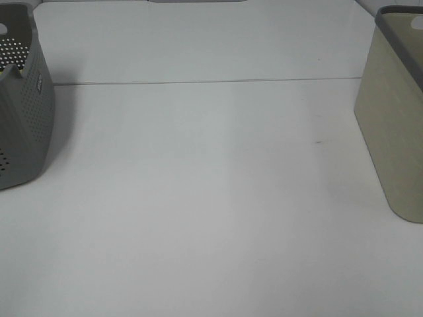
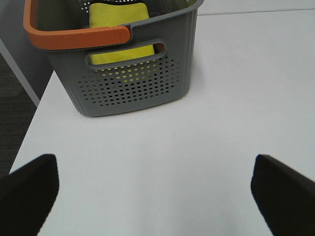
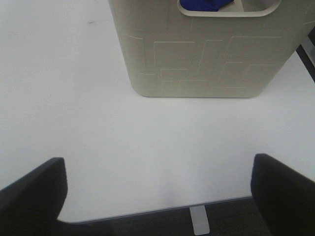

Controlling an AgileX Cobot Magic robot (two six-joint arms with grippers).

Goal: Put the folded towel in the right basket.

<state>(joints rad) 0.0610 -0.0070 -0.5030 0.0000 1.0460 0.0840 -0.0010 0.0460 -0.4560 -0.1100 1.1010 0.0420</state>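
A folded yellow towel [image 2: 118, 14] lies inside the grey perforated basket [image 2: 133, 88], which has an orange handle [image 2: 74, 37]. That basket stands at the left of the table [image 1: 23, 112]. The beige basket [image 1: 396, 132] stands at the right. In the right wrist view [image 3: 197, 64] a blue cloth [image 3: 204, 5] shows through its handle hole. My left gripper [image 2: 155, 196] is open and empty, a short way back from the grey basket. My right gripper [image 3: 157, 196] is open and empty, back from the beige basket. Neither gripper shows in the exterior high view.
The white table [image 1: 211, 198] has a seam [image 1: 198, 82] running across its far part. The table's edge [image 3: 147, 214] lies just under my right gripper. Dark floor [image 2: 12, 113] lies past the table's edge beside the grey basket.
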